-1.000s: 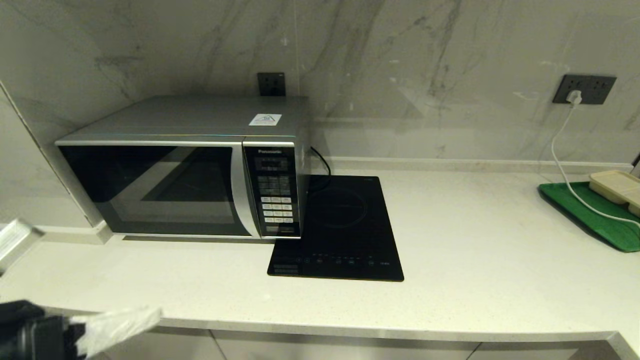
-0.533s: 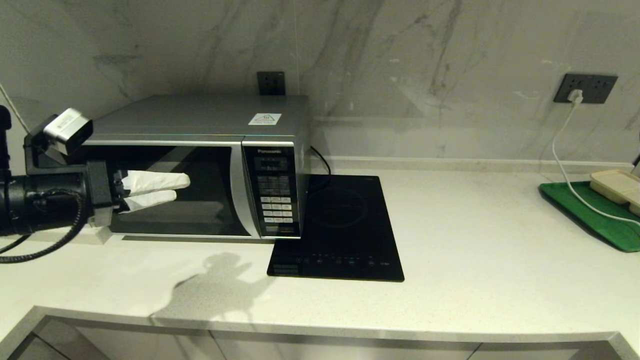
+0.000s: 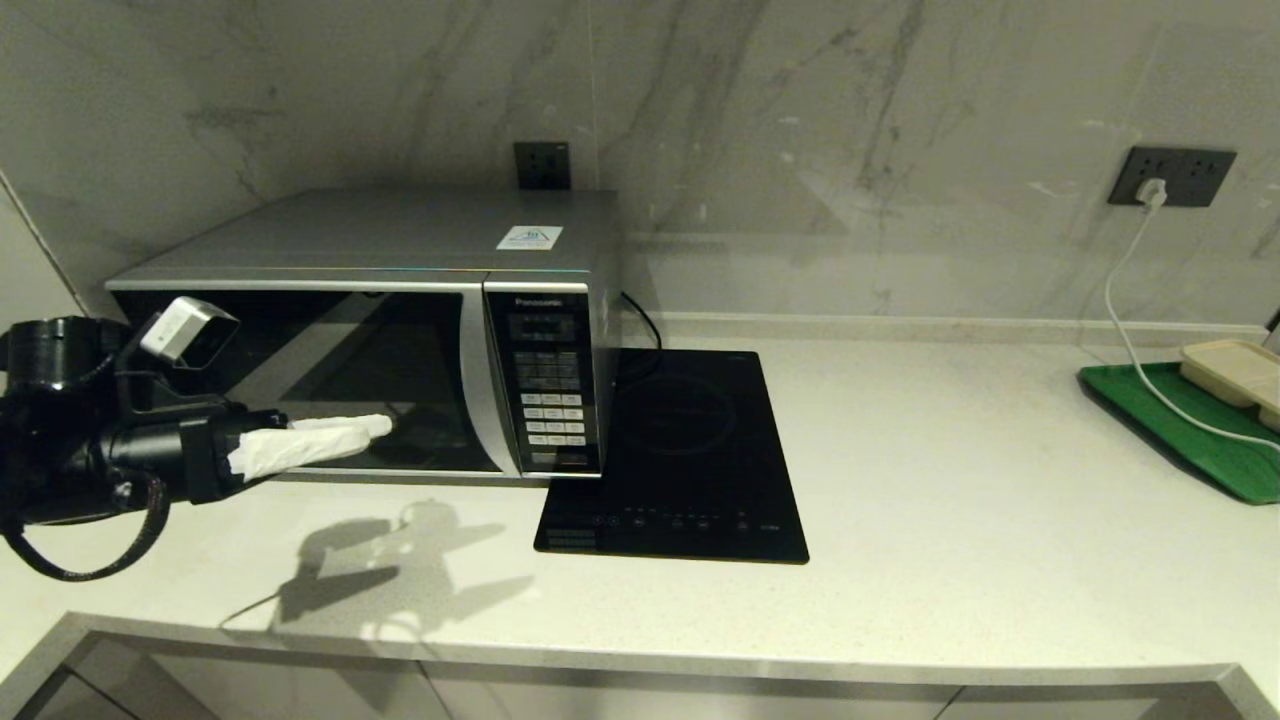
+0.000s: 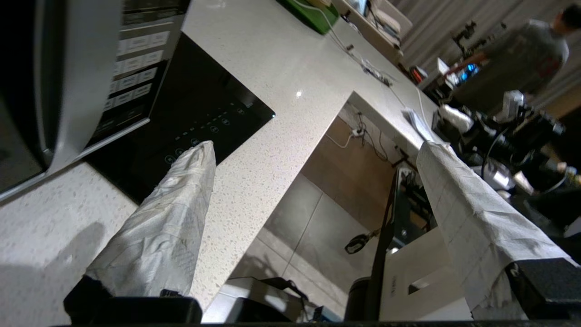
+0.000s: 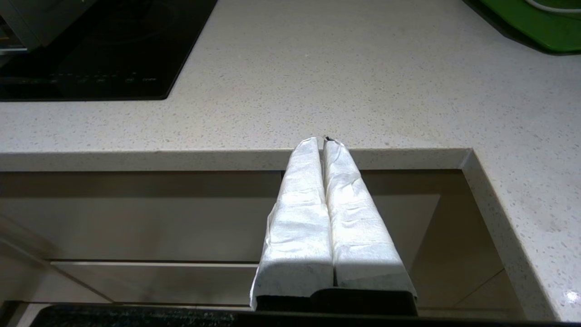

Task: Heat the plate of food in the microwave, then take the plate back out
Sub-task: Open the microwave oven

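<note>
The silver microwave (image 3: pixel 360 330) stands at the back left of the counter with its dark glass door closed. The plate of food is out of view. My left gripper (image 3: pixel 372 432) hovers in front of the door, well above the counter, pointing toward the curved handle strip (image 3: pixel 487 390). In the left wrist view the left gripper (image 4: pixel 314 147) is open, its white-wrapped fingers (image 4: pixel 181 200) far apart with nothing between them, and the microwave (image 4: pixel 68 81) is close by. My right gripper (image 5: pixel 323 141) is shut and empty, parked above the counter's front edge.
A flat black induction hob (image 3: pixel 680 450) lies right beside the microwave. At the far right a green tray (image 3: pixel 1190 425) carries a beige rectangular tray (image 3: pixel 1235 375), and a white cable (image 3: pixel 1125 310) runs to a wall socket. The counter's front edge (image 3: pixel 640 660) is near.
My left arm came up from the lower left corner to the microwave door, then shifted at about the same height. Its fingers have spread apart.
</note>
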Controlling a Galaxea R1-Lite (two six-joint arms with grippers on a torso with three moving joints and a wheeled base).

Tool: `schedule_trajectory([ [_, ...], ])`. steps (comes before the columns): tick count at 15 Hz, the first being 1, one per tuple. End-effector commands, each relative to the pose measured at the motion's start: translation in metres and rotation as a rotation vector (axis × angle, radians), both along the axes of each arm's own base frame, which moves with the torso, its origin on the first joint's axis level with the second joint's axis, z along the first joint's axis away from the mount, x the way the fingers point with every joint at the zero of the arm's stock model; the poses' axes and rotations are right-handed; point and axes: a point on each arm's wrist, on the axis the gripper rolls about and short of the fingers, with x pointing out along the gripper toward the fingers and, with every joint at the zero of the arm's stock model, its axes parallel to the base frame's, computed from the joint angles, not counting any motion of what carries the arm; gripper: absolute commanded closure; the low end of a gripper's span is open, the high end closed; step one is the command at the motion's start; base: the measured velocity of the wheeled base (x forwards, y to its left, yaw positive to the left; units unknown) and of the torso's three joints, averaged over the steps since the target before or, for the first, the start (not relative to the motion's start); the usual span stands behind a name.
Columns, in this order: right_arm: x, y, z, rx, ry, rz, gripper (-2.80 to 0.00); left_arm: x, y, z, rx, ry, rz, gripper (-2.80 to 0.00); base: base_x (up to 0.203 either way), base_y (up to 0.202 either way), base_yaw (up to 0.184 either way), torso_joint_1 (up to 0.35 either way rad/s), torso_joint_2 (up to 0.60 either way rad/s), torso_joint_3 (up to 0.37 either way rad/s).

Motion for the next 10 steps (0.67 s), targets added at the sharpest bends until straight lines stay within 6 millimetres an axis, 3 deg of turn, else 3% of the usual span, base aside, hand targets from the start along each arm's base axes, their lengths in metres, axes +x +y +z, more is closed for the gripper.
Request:
schedule_trajectory([
  [1,0.000,0.000,0.000,0.000,0.001,0.001,0.00,0.011,-0.006,-0.014,0.002,-0.011,-0.038,-2.80,0.000,0.000,0.000,0.000,0.00,0.000],
  [10,0.000,0.000,0.000,0.000,0.001,0.001,0.00,0.075,0.000,-0.063,0.027,-0.117,-0.059,-2.80,0.000,0.000,0.000,0.000,0.00,0.000],
])
